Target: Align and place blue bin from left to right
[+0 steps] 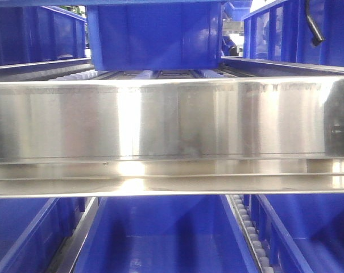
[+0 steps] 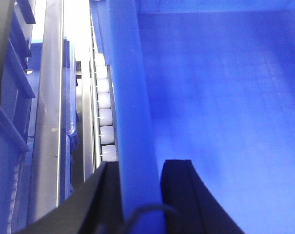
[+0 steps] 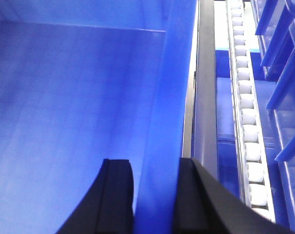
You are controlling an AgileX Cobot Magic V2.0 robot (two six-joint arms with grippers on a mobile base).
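At the bottom of the left wrist view, the left gripper point(image 2: 141, 165) is seen astride the bin's point(image 2: 225, 97) side wall. One black finger point(image 2: 181, 195) is pressed to the inner face and the other to the outer, so the wall is clamped. At the bottom of the right wrist view, the right gripper point(image 3: 151, 163) is set the same way. Its fingers point(image 3: 113, 195) are closed on the opposite wall of the bin point(image 3: 64, 97). The bin's smooth interior fills most of both views.

Just outside each gripped wall, a track of white rollers point(image 2: 104, 117) point(image 3: 247, 122) is seen running up the frame, with a steel rail point(image 2: 47, 122) point(image 3: 205, 97) alongside.

In the front view, a broad polished steel beam point(image 1: 160, 119) crosses the middle. Further blue bins point(image 1: 154, 34) are ranged above and below it. Which of them is the gripped one cannot be told.
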